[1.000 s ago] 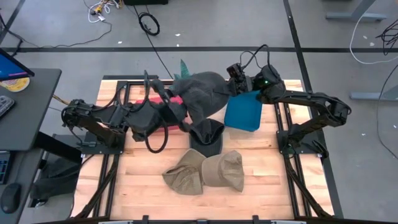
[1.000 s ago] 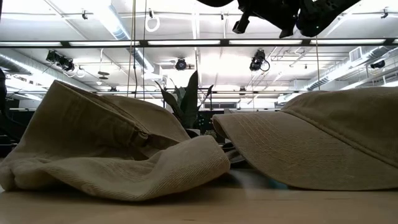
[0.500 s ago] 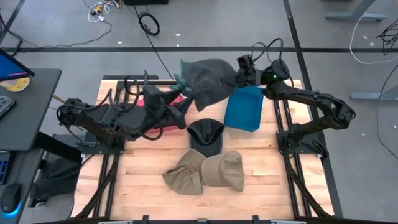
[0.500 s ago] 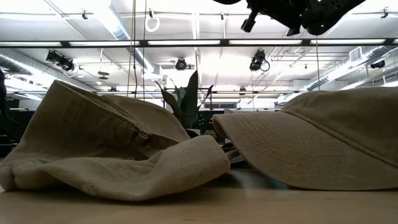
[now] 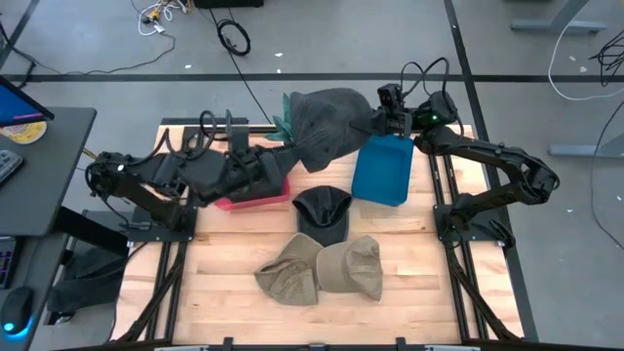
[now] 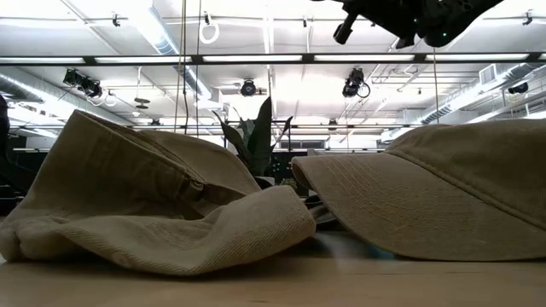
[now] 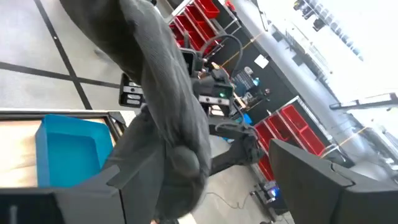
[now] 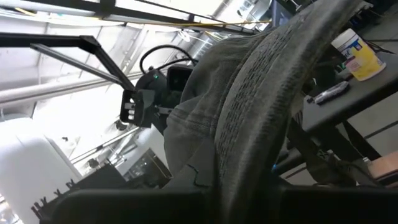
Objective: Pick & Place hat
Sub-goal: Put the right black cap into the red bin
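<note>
A dark grey hat hangs in the air over the table's far edge, between my two grippers. My left gripper is part open at its left lower end. My right gripper is shut on its right end. The hat fills the middle of the left wrist view and of the right wrist view. A black hat lies flat on the table. Two tan hats lie side by side nearer the front, and both also show in the low view. My left gripper is part open at the hat's lower left edge, coming from the table's left. The cloth rises away from the fingers, clear of the table. One layer or several, I cannot tell. My right gripper pinches the hat's right end between its two fingers, coming from the table's right. The cloth is bunched in folds where it meets the fingers. The hat is lifted clear of the table.
A blue bin stands at the far right, just under the right gripper. A red bin stands at the far left under the left arm. Bare wood shows along the table's left and right sides.
The right gripper has carried the dark grey hat slightly toward the table's far edge. The right gripper has gone toward the far right, the left gripper has stayed in place. The hat still hangs between them.
</note>
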